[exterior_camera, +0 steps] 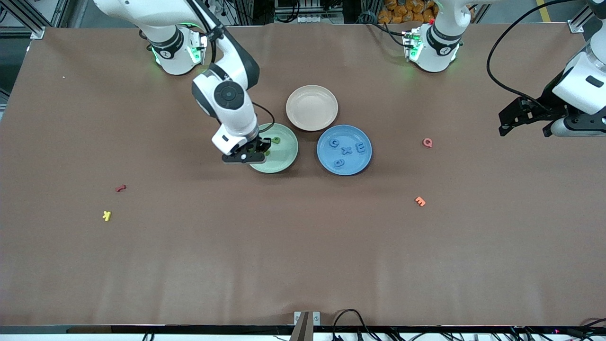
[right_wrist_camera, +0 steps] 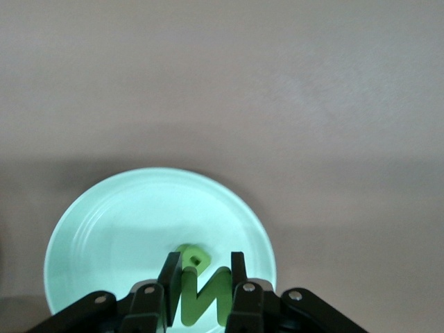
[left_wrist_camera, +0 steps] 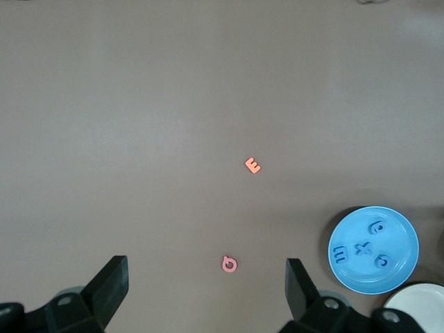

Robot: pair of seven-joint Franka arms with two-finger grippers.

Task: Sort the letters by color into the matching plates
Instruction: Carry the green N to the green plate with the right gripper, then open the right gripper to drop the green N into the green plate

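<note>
My right gripper point(exterior_camera: 247, 156) hangs over the pale green plate point(exterior_camera: 285, 158), at its edge toward the right arm's end of the table. It is shut on a green letter N point(right_wrist_camera: 203, 295). Under it another green letter point(right_wrist_camera: 193, 255) lies in that plate point(right_wrist_camera: 139, 222). The front view shows two green letters point(exterior_camera: 276, 140) point(exterior_camera: 267, 152) in the plate. The blue plate point(exterior_camera: 363, 163) point(left_wrist_camera: 368, 279) holds several blue letters point(exterior_camera: 347, 150) point(left_wrist_camera: 362, 248). My left gripper point(exterior_camera: 524, 129) point(left_wrist_camera: 207, 277) waits open and empty, high over the left arm's end of the table.
An empty beige plate point(exterior_camera: 312, 107) point(left_wrist_camera: 423, 309) sits farther from the front camera than the two coloured plates. Loose on the table lie a pink letter point(exterior_camera: 427, 142) point(left_wrist_camera: 229, 263), an orange E point(exterior_camera: 420, 201) point(left_wrist_camera: 253, 165), a red letter point(exterior_camera: 120, 188) and a yellow letter point(exterior_camera: 107, 216).
</note>
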